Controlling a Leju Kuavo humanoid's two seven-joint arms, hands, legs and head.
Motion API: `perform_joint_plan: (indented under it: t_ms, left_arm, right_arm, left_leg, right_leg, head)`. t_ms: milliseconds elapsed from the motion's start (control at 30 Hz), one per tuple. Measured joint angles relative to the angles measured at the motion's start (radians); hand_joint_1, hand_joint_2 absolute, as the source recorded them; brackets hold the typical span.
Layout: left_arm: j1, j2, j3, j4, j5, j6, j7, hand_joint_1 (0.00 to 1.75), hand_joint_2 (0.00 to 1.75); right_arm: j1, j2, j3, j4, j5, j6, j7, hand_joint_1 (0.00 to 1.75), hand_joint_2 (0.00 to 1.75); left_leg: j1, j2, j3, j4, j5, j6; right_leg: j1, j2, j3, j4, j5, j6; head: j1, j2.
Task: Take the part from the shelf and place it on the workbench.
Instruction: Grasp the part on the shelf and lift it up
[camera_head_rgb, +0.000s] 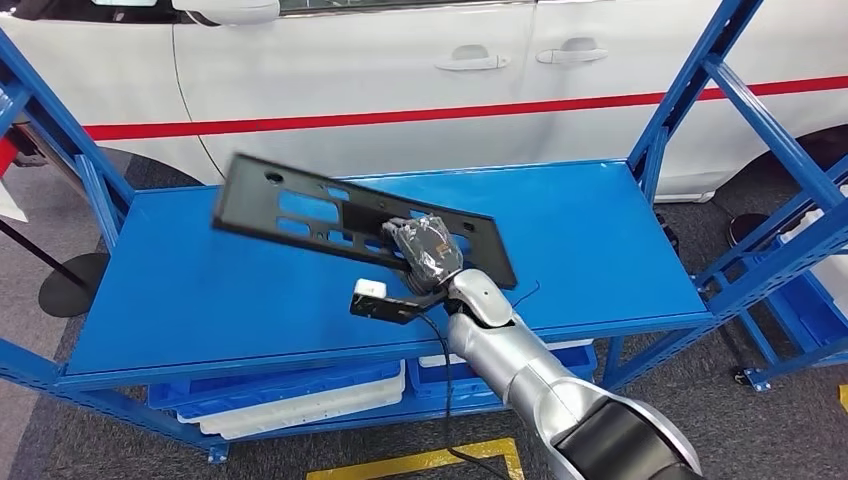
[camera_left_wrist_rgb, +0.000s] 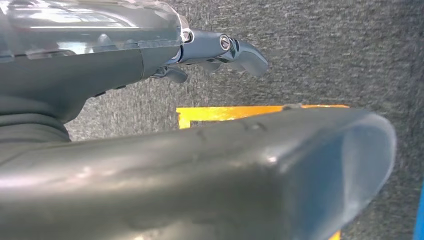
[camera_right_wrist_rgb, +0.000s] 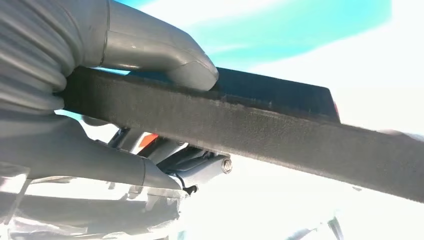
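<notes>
The part (camera_head_rgb: 300, 205) is a flat black plate with several cut-outs, tilted and lifted above the blue shelf deck (camera_head_rgb: 600, 230) in the head view. My right hand (camera_head_rgb: 425, 250) grips it at its near edge, right of the plate's middle. In the right wrist view the thumb (camera_right_wrist_rgb: 165, 55) presses on one face of the black plate (camera_right_wrist_rgb: 280, 135) and the fingers (camera_right_wrist_rgb: 100, 165) wrap the other face. My left hand (camera_left_wrist_rgb: 200, 165) hangs over grey carpet, its fingers (camera_left_wrist_rgb: 235, 47) stretched out with nothing in them.
A white car (camera_head_rgb: 400, 60) with a red stripe stands right behind the shelf. Blue uprights (camera_head_rgb: 690, 90) frame the deck on both sides. Blue and white trays (camera_head_rgb: 300, 395) lie on the lower level. Another blue rack (camera_head_rgb: 800, 290) is at the right. Yellow tape (camera_head_rgb: 420, 462) marks the floor.
</notes>
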Motion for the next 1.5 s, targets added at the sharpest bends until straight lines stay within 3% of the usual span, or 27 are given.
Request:
perform_joint_plan:
  t_ms: [33, 67, 133, 200, 233, 300, 400, 500, 533, 567, 600, 667, 733, 833, 900, 1000, 1033, 1067, 1100, 1200, 1267, 1367, 1433, 1500]
  left_arm:
    - [0.000, 0.001, 0.001, 0.000, 0.003, -0.008, 0.000, 0.00, 0.00]
    - [0.001, 0.002, 0.001, 0.000, 0.006, -0.014, -0.001, 0.00, 0.00]
    - [0.003, 0.004, 0.002, 0.000, 0.011, -0.028, -0.006, 0.00, 0.00]
    - [0.004, 0.004, 0.002, 0.000, 0.014, -0.036, -0.016, 0.00, 0.00]
    - [0.006, 0.004, 0.002, 0.000, 0.015, -0.038, -0.021, 0.00, 0.00]
    - [0.008, 0.005, 0.005, 0.000, 0.018, -0.037, -0.028, 0.00, 0.00]
    - [0.007, 0.009, 0.008, 0.000, 0.021, -0.037, -0.034, 0.00, 0.00]
    - [0.005, 0.010, 0.009, 0.000, 0.023, -0.037, -0.036, 0.00, 0.00]
    - [0.005, 0.010, 0.009, 0.000, 0.023, -0.037, -0.036, 0.00, 0.00]
    - [0.006, 0.011, 0.009, 0.000, 0.023, -0.037, -0.036, 0.00, 0.00]
    - [0.006, 0.011, 0.010, 0.000, 0.023, -0.037, -0.036, 0.00, 0.00]
    - [0.004, 0.013, 0.010, 0.000, 0.023, -0.037, -0.036, 0.00, 0.00]
    - [0.002, 0.014, 0.011, 0.000, 0.023, -0.037, -0.036, 0.00, 0.00]
    - [0.001, 0.014, 0.015, 0.000, 0.024, -0.035, -0.036, 0.00, 0.00]
    - [0.001, 0.013, 0.017, 0.000, 0.025, -0.033, -0.037, 0.00, 0.00]
    - [0.001, 0.013, 0.023, 0.000, 0.029, -0.032, -0.044, 0.00, 0.00]
    - [0.001, 0.013, 0.025, 0.000, 0.030, -0.033, -0.047, 0.00, 0.00]
    - [0.002, 0.013, 0.026, 0.000, 0.031, -0.034, -0.049, 0.00, 0.00]
    - [0.002, 0.013, 0.026, 0.000, 0.031, -0.035, -0.050, 0.00, 0.00]
    - [0.001, 0.014, 0.026, 0.000, 0.027, -0.033, -0.049, 0.00, 0.00]
    - [0.000, 0.016, 0.026, 0.000, 0.022, -0.027, -0.042, 0.00, 0.00]
    - [0.000, 0.023, 0.026, 0.000, 0.016, -0.018, -0.030, 0.00, 0.00]
    - [-0.001, 0.026, 0.026, 0.000, 0.014, -0.016, -0.028, 0.00, 0.00]
    - [-0.001, 0.028, 0.026, 0.000, 0.014, -0.016, -0.027, 0.00, 0.00]
  right_arm:
    - [0.029, -0.005, -0.036, -0.103, -0.169, 0.090, -0.100, 1.69, 1.75]
    - [0.061, -0.014, -0.062, -0.214, -0.323, 0.194, -0.155, 1.69, 1.75]
    - [0.130, -0.040, -0.096, -0.434, -0.578, 0.385, -0.194, 1.69, 1.75]
    - [0.188, -0.069, -0.118, -0.627, -0.742, 0.511, -0.213, 1.69, 1.75]
    - [0.212, -0.082, -0.126, -0.712, -0.799, 0.554, -0.223, 1.69, 1.75]
    - [0.254, -0.100, -0.136, -0.857, -0.873, 0.617, -0.231, 1.69, 1.75]
    - [0.298, -0.114, -0.141, -1.014, -0.911, 0.659, -0.227, 1.69, 1.75]
    - [0.325, -0.121, -0.141, -1.103, -0.916, 0.669, -0.226, 1.69, 1.75]
    - [0.334, -0.124, -0.141, -1.121, -0.916, 0.669, -0.226, 1.69, 1.75]
    - [0.340, -0.126, -0.141, -1.134, -0.917, 0.669, -0.226, 1.69, 1.75]
    - [0.345, -0.129, -0.141, -1.144, -0.917, 0.669, -0.226, 1.69, 1.75]
    - [0.349, -0.133, -0.141, -1.162, -0.917, 0.669, -0.226, 1.69, 1.75]
    - [0.350, -0.135, -0.141, -1.176, -0.917, 0.671, -0.226, 1.69, 1.75]
    - [0.361, -0.138, -0.140, -1.199, -0.919, 0.691, -0.229, 1.69, 1.75]
    - [0.376, -0.141, -0.135, -1.222, -0.933, 0.722, -0.232, 1.69, 1.75]
    - [0.408, -0.148, -0.115, -1.252, -0.988, 0.800, -0.234, 1.69, 1.75]
    - [0.420, -0.151, -0.106, -1.259, -1.007, 0.828, -0.234, 1.69, 1.75]
    - [0.432, -0.155, -0.096, -1.267, -1.023, 0.852, -0.234, 1.69, 1.75]
    - [0.441, -0.158, -0.084, -1.277, -1.034, 0.871, -0.234, 1.69, 1.75]
    - [0.464, -0.168, -0.048, -1.314, -1.029, 0.900, -0.235, 1.69, 1.75]
    - [0.485, -0.172, -0.029, -1.341, -1.005, 0.899, -0.236, 1.69, 1.75]
    - [0.510, -0.176, -0.008, -1.371, -0.980, 0.885, -0.238, 1.69, 1.75]
    - [0.516, -0.177, 0.002, -1.384, -0.975, 0.881, -0.238, 1.69, 1.75]
    - [0.521, -0.178, 0.009, -1.390, -0.973, 0.878, -0.238, 1.69, 1.75]
  left_leg:
    - [0.000, -0.001, 0.001, 0.000, -0.001, 0.001]
    - [-0.001, -0.004, 0.004, 0.001, -0.002, 0.002]
    - [-0.001, -0.012, 0.008, 0.001, -0.005, 0.000]
    - [-0.006, -0.019, 0.007, 0.003, -0.008, -0.006]
    - [-0.008, -0.020, 0.006, 0.004, -0.010, -0.011]
    - [-0.009, -0.018, 0.006, 0.002, -0.011, -0.022]
    - [-0.009, -0.012, -0.007, 0.044, -0.047, -0.036]
    - [-0.006, -0.006, -0.092, 0.230, -0.139, -0.045]
    - [-0.006, -0.006, -0.115, 0.278, -0.152, -0.047]
    - [-0.006, -0.006, -0.120, 0.287, -0.144, -0.047]
    - [-0.006, -0.006, -0.105, 0.255, -0.118, -0.046]
    - [-0.007, -0.005, -0.037, 0.115, -0.049, -0.040]
    - [-0.010, -0.006, 0.010, 0.019, -0.019, -0.031]
    - [-0.012, -0.006, 0.015, 0.002, -0.017, -0.015]
    - [-0.007, -0.005, 0.017, -0.006, -0.011, -0.003]
    - [-0.005, -0.003, 0.017, -0.009, -0.009, 0.005]
    - [-0.006, -0.003, 0.017, -0.009, -0.010, 0.005]
    - [-0.006, -0.004, 0.017, -0.009, -0.010, 0.005]
    - [-0.005, -0.004, 0.018, -0.008, -0.010, 0.004]
    - [-0.007, -0.006, 0.019, -0.001, -0.013, -0.003]
    - [-0.010, -0.007, 0.015, 0.004, -0.015, -0.013]
    - [-0.009, -0.006, 0.011, 0.009, -0.021, -0.032]
    - [-0.006, -0.005, -0.009, 0.066, -0.073, -0.040]
    - [-0.005, -0.004, -0.051, 0.190, -0.156, -0.045]
  right_leg:
    - [-0.001, 0.000, -0.017, 0.035, -0.004, 0.001]
    - [-0.002, 0.000, -0.016, 0.032, 0.011, 0.000]
    - [-0.001, -0.001, 0.035, -0.078, 0.079, -0.009]
    - [0.004, -0.003, 0.091, -0.202, 0.125, -0.020]
    - [0.007, -0.003, 0.103, -0.233, 0.132, -0.024]
    - [0.008, 0.000, 0.105, -0.245, 0.131, -0.030]
    - [-0.002, 0.001, 0.112, -0.257, 0.135, -0.044]
    - [-0.001, 0.000, 0.114, -0.259, 0.135, -0.051]
    - [0.001, 0.000, 0.114, -0.259, 0.135, -0.052]
    - [0.001, 0.000, 0.114, -0.258, 0.134, -0.052]
    - [0.002, 0.001, 0.115, -0.257, 0.134, -0.051]
    - [0.003, 0.002, 0.118, -0.254, 0.131, -0.048]
    - [0.007, 0.003, 0.116, -0.250, 0.128, -0.040]
    - [0.007, 0.004, 0.113, -0.248, 0.128, -0.025]
    - [0.006, 0.003, 0.099, -0.216, 0.103, -0.015]
    - [0.002, 0.002, 0.015, -0.037, 0.011, -0.005]
    - [0.000, 0.001, -0.012, 0.017, -0.005, -0.003]
    - [-0.001, 0.001, -0.024, 0.039, -0.004, -0.002]
    - [-0.003, 0.001, -0.015, 0.020, 0.017, -0.002]
    - [-0.003, 0.000, 0.080, -0.176, 0.110, -0.011]
    - [0.001, 0.002, 0.107, -0.237, 0.127, -0.018]
    - [0.001, 0.002, 0.104, -0.243, 0.136, -0.036]
    - [-0.002, -0.002, 0.099, -0.251, 0.147, -0.050]
    - [0.000, -0.004, 0.088, -0.251, 0.156, -0.057]
  head:
    - [0.000, 0.000]
    - [0.000, 0.000]
    - [0.000, 0.000]
    - [0.000, 0.000]
    - [0.000, 0.000]
    - [0.000, 0.000]
    - [0.000, 0.000]
    - [0.000, 0.000]
    - [0.000, 0.000]
    - [0.000, 0.000]
    - [0.000, 0.000]
    - [0.000, 0.000]
    - [0.000, 0.000]
    - [0.000, 0.000]
    - [0.000, 0.000]
    - [0.000, 0.000]
    - [0.000, 0.000]
    - [0.000, 0.000]
    - [0.000, 0.000]
    - [0.000, 0.000]
    - [0.000, 0.000]
    - [0.000, 0.000]
    - [0.000, 0.000]
    - [0.000, 0.000]
